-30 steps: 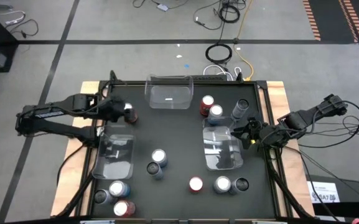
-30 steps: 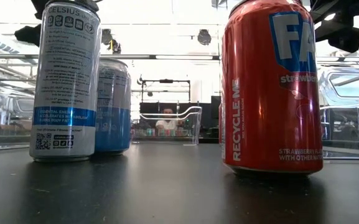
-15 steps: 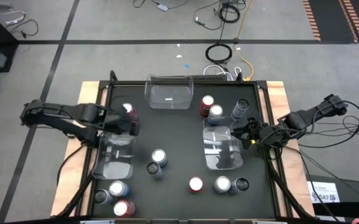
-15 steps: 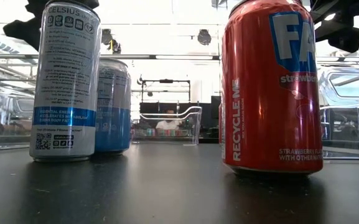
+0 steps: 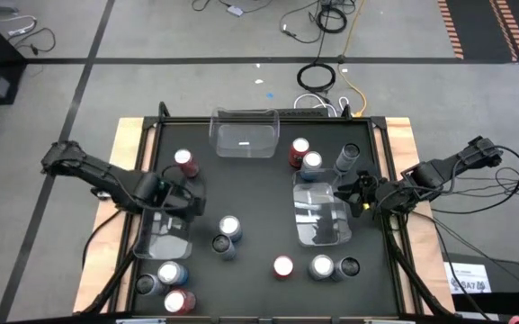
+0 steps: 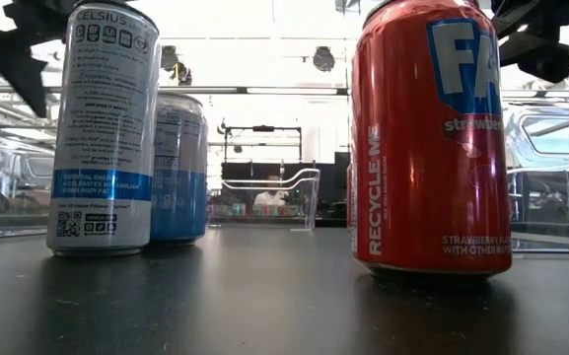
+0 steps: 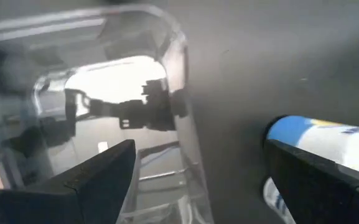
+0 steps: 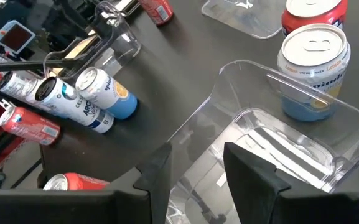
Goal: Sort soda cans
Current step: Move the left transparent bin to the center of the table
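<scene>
Soda cans stand about the black table. A red can (image 5: 184,162) stands alone at the far left, and a red (image 5: 299,150), a silver-blue (image 5: 311,164) and a dark can (image 5: 347,156) stand at the far right. My left gripper (image 5: 182,194) (image 7: 198,152) hangs open over the far end of the left clear bin (image 5: 165,225), pointing steeply down and holding nothing. A silver-blue can (image 7: 328,134) shows just beyond one of its fingers. My right gripper (image 5: 360,191) (image 8: 195,165) waits slightly open over the far right rim of the right bin (image 5: 320,214).
A third clear bin (image 5: 244,135) stands at the far middle. Two silver-blue cans (image 5: 228,234) stand between the side bins. Three cans (image 5: 317,267) line the near right and three more (image 5: 169,286) the near left corner. The low view shows a tall silver can (image 6: 104,128) and a red can (image 6: 430,138) close up.
My left gripper has left the lone red can at the far left and swung toward the table's near edge and a little right. It has sunk and tipped further down over the left bin's far end, staying open. The red can stays upright on the table.
</scene>
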### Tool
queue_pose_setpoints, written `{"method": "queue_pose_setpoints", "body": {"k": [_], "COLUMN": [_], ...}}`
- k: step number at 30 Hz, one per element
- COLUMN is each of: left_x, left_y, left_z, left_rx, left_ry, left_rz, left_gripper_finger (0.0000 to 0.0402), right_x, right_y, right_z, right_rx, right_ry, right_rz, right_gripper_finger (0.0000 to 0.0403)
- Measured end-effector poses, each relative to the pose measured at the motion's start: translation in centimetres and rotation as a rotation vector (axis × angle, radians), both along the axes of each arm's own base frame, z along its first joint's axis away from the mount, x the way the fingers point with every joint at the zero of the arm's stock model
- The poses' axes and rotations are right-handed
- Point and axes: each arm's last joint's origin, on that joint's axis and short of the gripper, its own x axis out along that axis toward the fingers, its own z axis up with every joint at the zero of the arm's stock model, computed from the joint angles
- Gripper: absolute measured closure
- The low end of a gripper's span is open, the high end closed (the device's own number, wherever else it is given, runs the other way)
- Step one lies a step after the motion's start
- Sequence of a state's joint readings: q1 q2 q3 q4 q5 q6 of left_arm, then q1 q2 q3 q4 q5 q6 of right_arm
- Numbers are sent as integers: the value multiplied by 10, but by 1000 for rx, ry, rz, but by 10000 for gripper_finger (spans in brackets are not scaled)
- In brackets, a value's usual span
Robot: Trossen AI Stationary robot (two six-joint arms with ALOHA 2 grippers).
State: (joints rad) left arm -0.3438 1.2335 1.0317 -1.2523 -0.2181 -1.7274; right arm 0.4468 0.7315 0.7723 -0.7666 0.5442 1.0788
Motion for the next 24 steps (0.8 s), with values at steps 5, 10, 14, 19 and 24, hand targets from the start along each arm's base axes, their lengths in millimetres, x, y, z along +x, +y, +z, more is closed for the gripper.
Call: {"method": "queue_pose_setpoints", "body": {"k": [5, 10, 14, 19, 24], "left_x": [5, 12, 12, 16, 20], "left_y": [-8, -11, -12, -13, -15], "left_z": [-15, -30, -44, -51, -59], "left_rx": [-34, -54, -53, -55, -70], "left_ry": [-4, -12, 38, 39, 57], "left_rz": [36, 55, 108, 132, 145], "left_gripper_finger": [58, 76, 83, 85, 108], "right_x": [0, 0, 0, 0, 0], "right_y": [0, 1, 1, 1, 2], "right_z": [0, 0, 0, -1, 0], "right_rx": [-9, -4, -10, -7, -9], "right_ry": [8, 14, 16, 23, 22], "right_rz": [23, 37, 46, 67, 70], "right_gripper_finger": [266, 266, 266, 266, 266]}}
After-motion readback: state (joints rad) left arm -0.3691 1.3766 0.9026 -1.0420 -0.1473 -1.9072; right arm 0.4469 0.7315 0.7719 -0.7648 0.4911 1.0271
